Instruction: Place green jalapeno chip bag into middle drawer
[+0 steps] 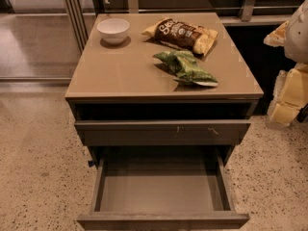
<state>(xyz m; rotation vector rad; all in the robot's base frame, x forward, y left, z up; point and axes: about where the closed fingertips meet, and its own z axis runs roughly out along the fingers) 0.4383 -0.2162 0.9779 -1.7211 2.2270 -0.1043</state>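
green jalapeno chip bag [186,67] near front-right corner of counter [120,73] | pincer [288,97] beyond right edge, state cannot tell | risk: crumpled foil may slip, missing middle drawer [161,189]

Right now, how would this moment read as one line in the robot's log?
green jalapeno chip bag: on cabinet top | hand: right of cabinet, apart from bag | middle drawer: open, bag not yet inside
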